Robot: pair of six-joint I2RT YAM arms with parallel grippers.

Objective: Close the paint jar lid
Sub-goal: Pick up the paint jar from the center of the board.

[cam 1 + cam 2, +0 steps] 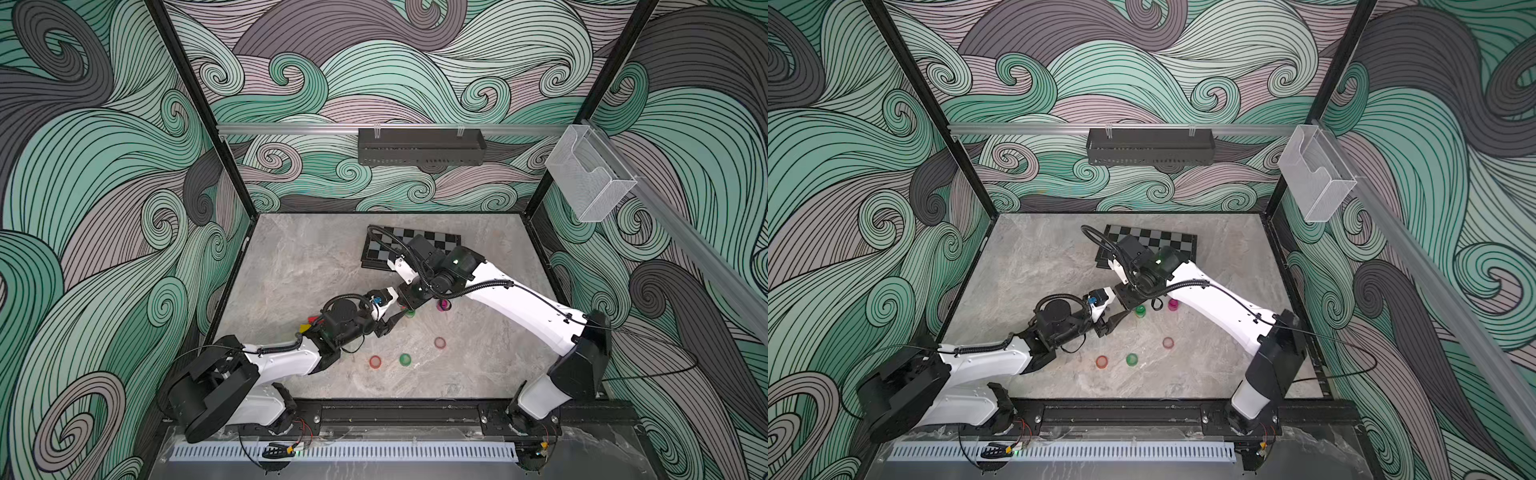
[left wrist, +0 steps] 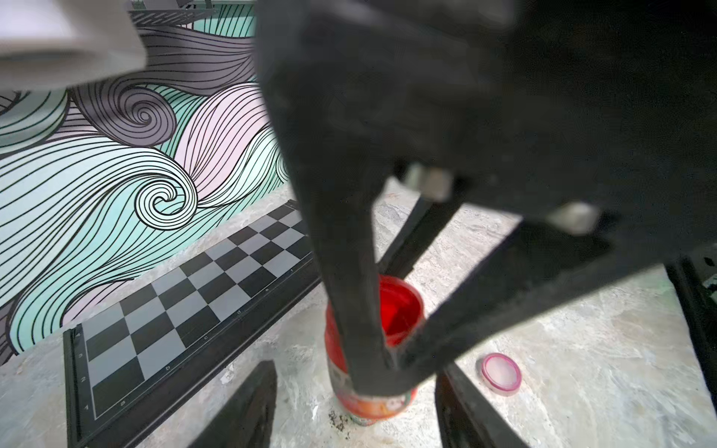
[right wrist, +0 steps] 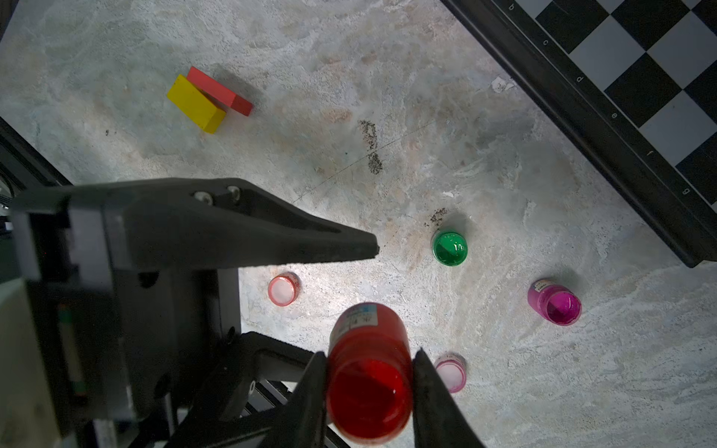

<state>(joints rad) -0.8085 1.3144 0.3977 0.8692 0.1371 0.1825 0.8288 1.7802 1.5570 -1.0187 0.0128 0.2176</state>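
Where swirl-patterned walls (image 1: 374, 62) enclose it, the marbled tabletop (image 1: 299, 266) bears a chessboard (image 1: 440, 241).

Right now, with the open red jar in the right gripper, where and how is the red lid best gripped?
Take the red lid by its rim, coming straight down: it lies flat on the table, low and round, so likely only opposite edges offer a pinch. The green lid lies beside it, apart, leaving room for fingers.

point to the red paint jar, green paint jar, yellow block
open red paint jar (image 3: 368, 390), right wrist view, paint surface inside
open green paint jar (image 3: 449, 248), right wrist view, paint surface inside
yellow rectangular wooden block (image 3: 194, 101), right wrist view, top face
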